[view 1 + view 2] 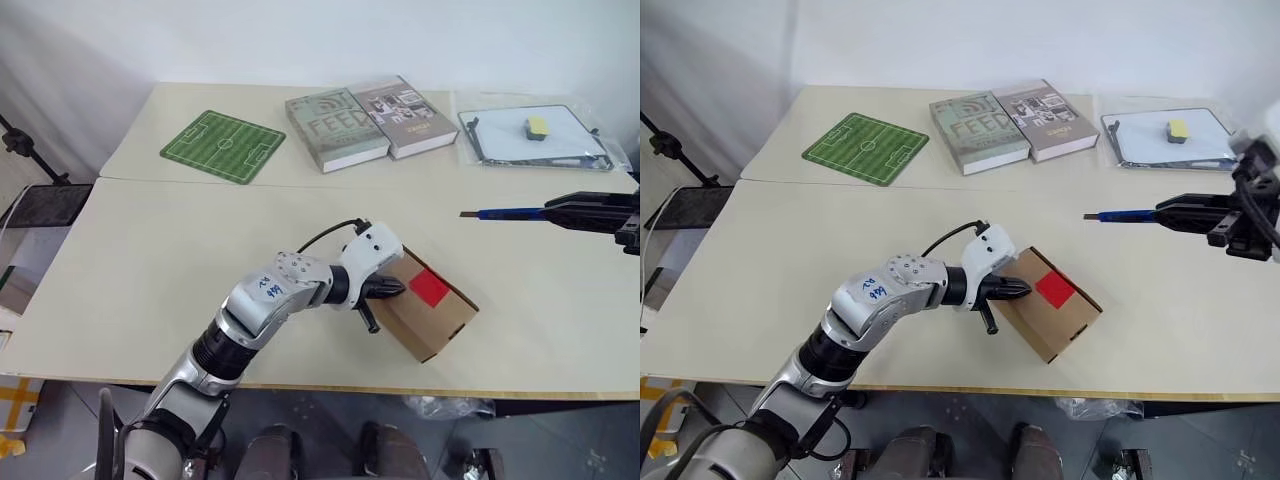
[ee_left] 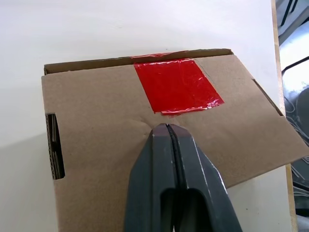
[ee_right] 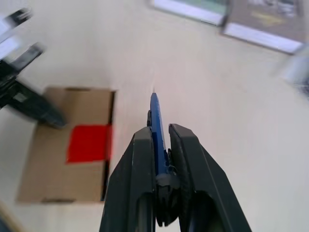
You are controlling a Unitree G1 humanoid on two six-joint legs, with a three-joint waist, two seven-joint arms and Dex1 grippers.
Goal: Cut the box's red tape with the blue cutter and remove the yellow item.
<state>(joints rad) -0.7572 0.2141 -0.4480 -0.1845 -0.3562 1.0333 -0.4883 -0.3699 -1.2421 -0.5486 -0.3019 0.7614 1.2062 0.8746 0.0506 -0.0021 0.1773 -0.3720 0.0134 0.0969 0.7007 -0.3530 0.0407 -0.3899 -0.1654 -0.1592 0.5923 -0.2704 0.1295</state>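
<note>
I see the box (image 1: pixel 432 307) lying on the tabletop (image 1: pixel 180 260) close to the near edge, turned at an angle, with the red tape (image 1: pixel 429 287) on its upper face. The tape reaches one edge of that face and looks wrinkled along its nearer border; a hand slot is cut into one side wall.

My left end effector (image 2: pixel 167 129) has its two fingers pressed together with nothing between them, and the tips rest against the cardboard just short of the tape, which dents the face slightly. In the head views that arm comes in from the near left side of the box.

My right end effector (image 3: pixel 158 130) is up in the air to the right of the box and well apart from it, pointing leftward. It is clamped on the blue cutter (image 1: pixel 500 213), whose slim body sticks out past the fingertips and whose tip faces toward the middle of the tabletop. The cutter touches neither the box nor the tape.

Farther back on the tabletop lie a green football-pitch mat (image 1: pixel 223 146), two books (image 1: pixel 370 122) side by side, and a whiteboard (image 1: pixel 535 137) in a clear sleeve with a small yellow-and-grey eraser (image 1: pixel 538 125) on it.
</note>
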